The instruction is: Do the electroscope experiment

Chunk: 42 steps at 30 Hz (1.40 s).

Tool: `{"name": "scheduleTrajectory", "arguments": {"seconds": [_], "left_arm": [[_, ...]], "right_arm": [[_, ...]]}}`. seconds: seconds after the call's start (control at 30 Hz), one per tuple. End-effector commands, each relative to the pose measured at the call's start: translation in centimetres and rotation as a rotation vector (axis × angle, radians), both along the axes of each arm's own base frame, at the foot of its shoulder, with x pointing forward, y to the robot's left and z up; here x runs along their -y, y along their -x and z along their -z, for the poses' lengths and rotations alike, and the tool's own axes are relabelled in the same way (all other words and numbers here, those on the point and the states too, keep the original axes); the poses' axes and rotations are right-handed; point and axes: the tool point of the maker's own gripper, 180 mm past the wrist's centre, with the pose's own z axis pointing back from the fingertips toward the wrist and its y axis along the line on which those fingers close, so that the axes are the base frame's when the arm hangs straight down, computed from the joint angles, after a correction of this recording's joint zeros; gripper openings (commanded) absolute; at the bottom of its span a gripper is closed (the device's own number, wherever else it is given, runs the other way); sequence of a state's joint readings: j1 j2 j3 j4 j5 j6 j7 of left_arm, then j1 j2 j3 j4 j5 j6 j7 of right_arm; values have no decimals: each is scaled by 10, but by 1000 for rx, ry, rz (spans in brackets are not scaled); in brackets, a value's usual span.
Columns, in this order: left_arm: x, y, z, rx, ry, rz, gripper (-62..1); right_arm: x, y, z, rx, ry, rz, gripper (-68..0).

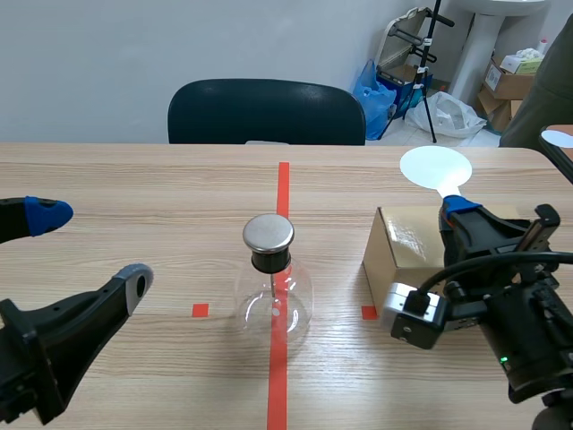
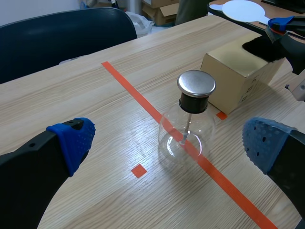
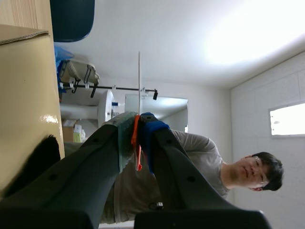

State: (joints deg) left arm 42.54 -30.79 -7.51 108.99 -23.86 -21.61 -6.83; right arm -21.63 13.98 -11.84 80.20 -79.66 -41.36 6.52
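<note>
A dark chair stands behind the wooden table, a blue bag beyond.

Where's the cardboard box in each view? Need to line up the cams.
Scene view: cardboard box right of the glass flask, partly behind the right gripper.
Left wrist view: box beyond the flask, right gripper just past it.
Right wrist view: tan box close beside the right gripper.
Shared landmark: right gripper, shut on the white paddle, beside the box in all three.
</note>
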Motion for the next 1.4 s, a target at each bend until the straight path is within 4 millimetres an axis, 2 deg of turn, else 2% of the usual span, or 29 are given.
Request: {"name": "scheduleTrajectory", "arguments": {"seconds": [0.0,0.27,0.3,0.43,0.47,0.5,0.6,0.73,0.9,1.1,1.37], "left_arm": [[5,1,-5,6,16,11,14],[4,3,3,-27,-13,16,13],[4,3,8,-45,-33,25,-66],[3,2,35,-134,-114,79,-452],[2,0,41,-144,-116,87,-536],[1,-3,47,-151,-115,95,-594],[-3,-14,67,-171,-99,111,-581],[3,-20,91,-166,-88,208,-581],[6,-30,112,-157,-59,256,-581],[19,-40,130,-150,-63,296,-579],[29,-55,139,-156,-44,291,-579]], "right_arm": [[-5,0,-14,73,-9,-6,-665],[-23,-2,-19,95,-79,65,-665],[-25,-2,-20,97,-88,69,-665],[-35,-1,-21,100,-117,66,-665],[-37,-1,-21,97,-122,65,-665],[-40,0,-21,97,-128,61,-665],[-46,4,-19,85,-146,60,-665],[-53,8,-16,68,-172,68,-665],[-59,14,-12,48,-198,77,-665],[-58,17,-8,26,-222,100,-665],[-61,24,-2,-9,-241,100,-665]]}}
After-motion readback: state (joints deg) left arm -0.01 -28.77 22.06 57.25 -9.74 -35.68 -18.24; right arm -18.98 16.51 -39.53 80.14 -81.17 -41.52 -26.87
